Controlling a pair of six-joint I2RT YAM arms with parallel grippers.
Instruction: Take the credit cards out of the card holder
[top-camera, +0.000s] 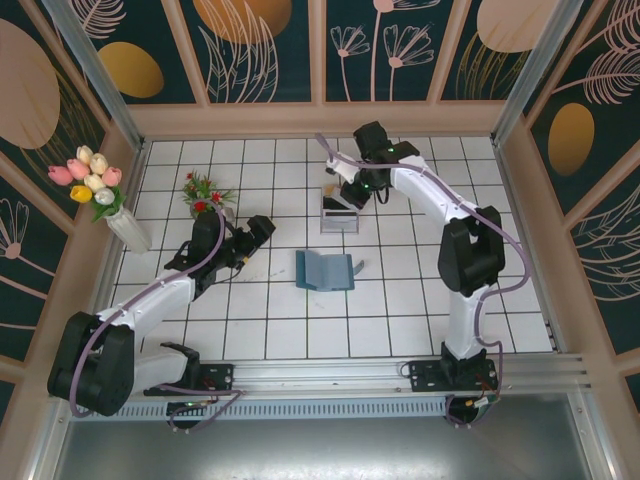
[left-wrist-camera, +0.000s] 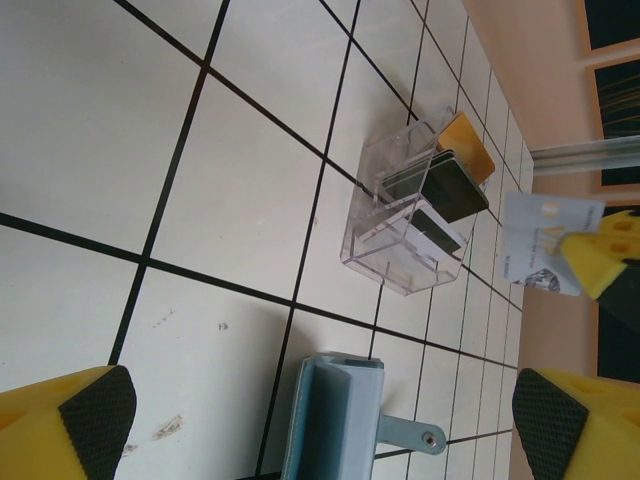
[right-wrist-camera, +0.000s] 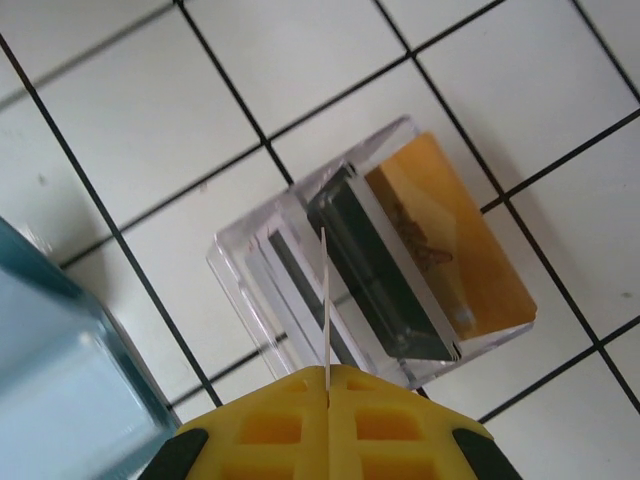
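Here the right tool (right-wrist-camera: 327, 385) pinches a pale card (left-wrist-camera: 545, 245) over the clear card-filled stand (left-wrist-camera: 385, 255); left tool (top-camera: 262, 230) spread near the wallet (top-camera: 324, 270)

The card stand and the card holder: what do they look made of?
The card stand looks like clear glossy acrylic: the tiled table shows through its walls. The card holder seems matte teal leather or imitation, smooth-faced; which, unclear.

The top view looks steeply down over the arm bases at the whole tabletop (top-camera: 400, 320); both wrist views sit close, sharing the clear stand (left-wrist-camera: 385, 262) and card holder (left-wrist-camera: 330, 425).
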